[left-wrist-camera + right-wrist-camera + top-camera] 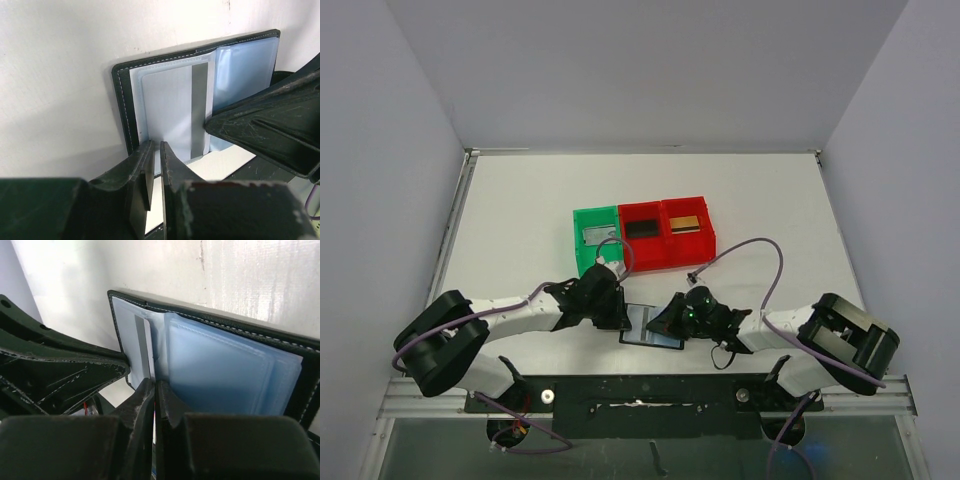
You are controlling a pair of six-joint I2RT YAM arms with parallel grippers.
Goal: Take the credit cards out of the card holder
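The card holder (644, 322) lies open on the table between my two grippers. It shows in the left wrist view (243, 65) and the right wrist view (230, 370). A pale card with a grey stripe (170, 107) sits in its left pocket and also shows in the right wrist view (141, 340). My left gripper (156, 149) is closed on the card holder's left side. My right gripper (155, 385) is shut on the edge of the grey-striped card. A silvery-grey card (592, 236), a black card (642, 229) and a gold card (686, 222) lie in the bins.
A green bin (578, 250) and two red bins (650, 262) (710, 240) stand in a row just behind the card holder. The two arms (520, 312) (770, 328) converge close together near the table's front edge.
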